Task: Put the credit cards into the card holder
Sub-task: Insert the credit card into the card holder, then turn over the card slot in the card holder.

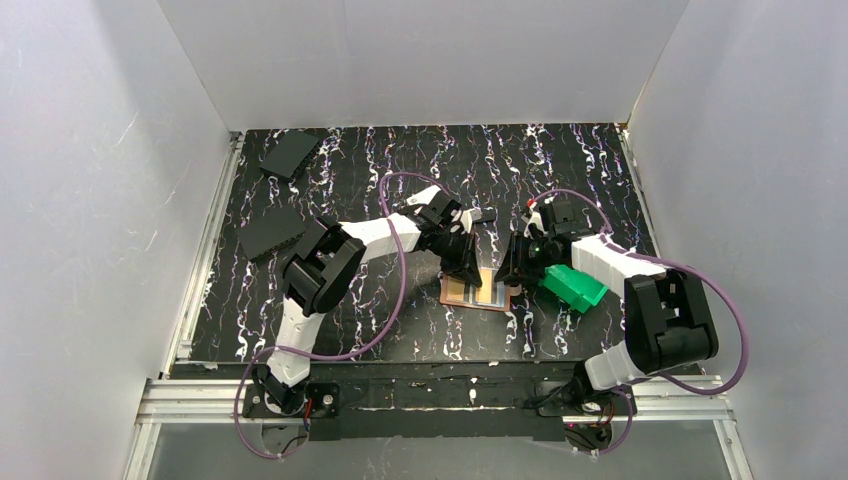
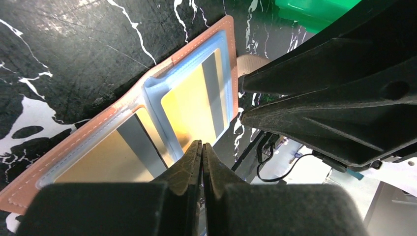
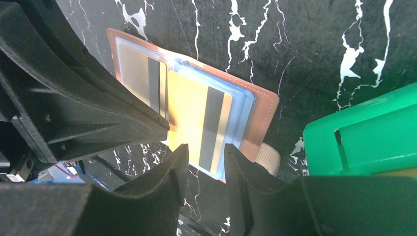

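A black table (image 1: pixel 420 170) veined with white is enclosed by plain white walls (image 1: pixel 430 60), and a metal rail (image 1: pixel 200 392) is fixed along its near edge. Two dark flat pieces (image 1: pixel 290 153) are seen at the far left, well apart from the work. The card holder (image 1: pixel 470 293) is laid open near the middle of the table, towards the front, between the two grippers, with its snap tab (image 3: pixel 265 156) sticking out at one side. A yellow card (image 3: pixel 189 113) with a dark stripe is held in its light-blue panel, and a second striped card (image 3: pixel 135 73) is seated in the panel beside it. A green bin (image 1: pixel 572 287) is placed just to the right of the holder, under the right arm. Both arms are bent inward and angled down over the holder. The left gripper (image 2: pixel 202 147) is clenched, fingertip to fingertip, with nothing seen between them, above the holder's inner panels. The right gripper (image 3: pixel 205 150) is parted, its fingers (image 3: pixel 179 162) set either side of the yellow card's near edge, and nothing is seen pinched.
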